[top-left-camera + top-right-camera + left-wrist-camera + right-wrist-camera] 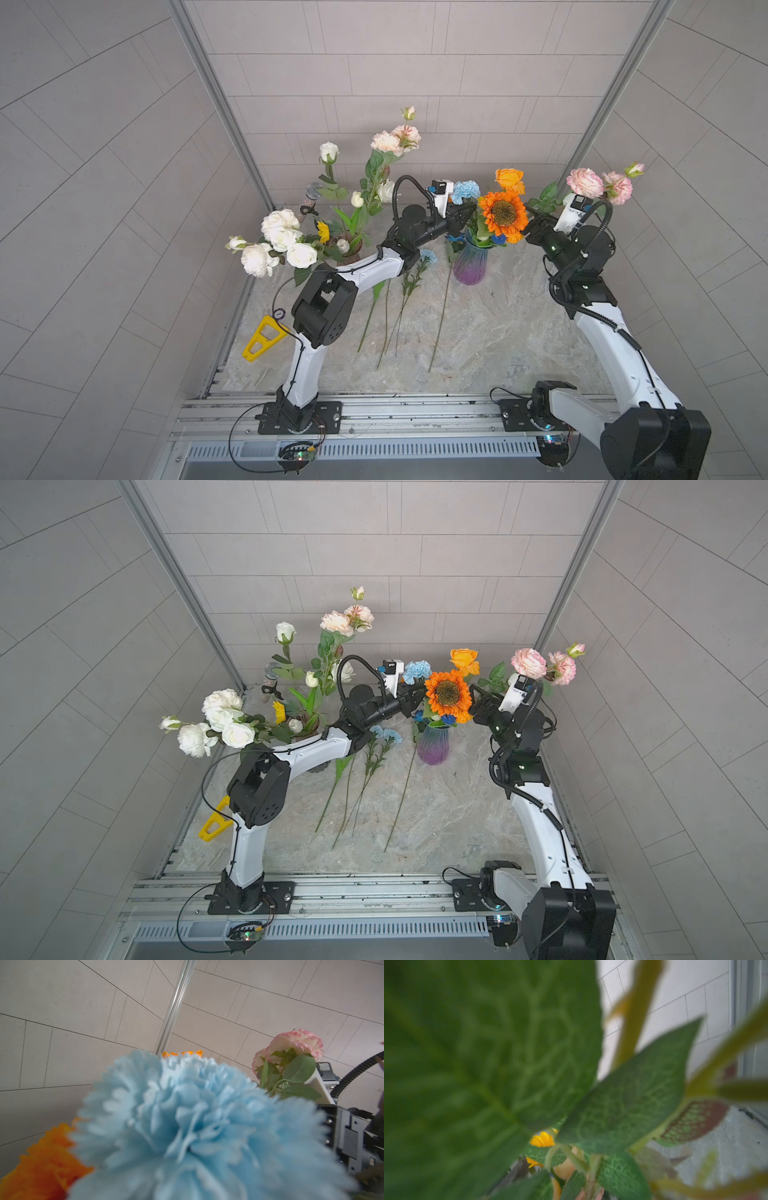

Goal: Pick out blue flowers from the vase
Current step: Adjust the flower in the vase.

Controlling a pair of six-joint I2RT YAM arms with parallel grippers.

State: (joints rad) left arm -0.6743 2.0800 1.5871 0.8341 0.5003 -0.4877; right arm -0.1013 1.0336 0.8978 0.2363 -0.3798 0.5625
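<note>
light blue carnation [197, 1126] nearest | left gripper [467, 210] pinches its stem | right gripper [478, 700]: cannot tell

A blurred carnation [197, 1126] hides the left gripper [463, 214] in its wrist view; blurred leaves [488, 1064] hide the right gripper [478, 698] likewise, its tips just right of the sunflower [448, 692] in both top views.

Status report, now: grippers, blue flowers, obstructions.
Left gripper shut beside the blue carnation, grip hidden. Right gripper buried in leaves, state unclear. Dark blue buds sit in the vase. Sunflower crowds them.
</note>
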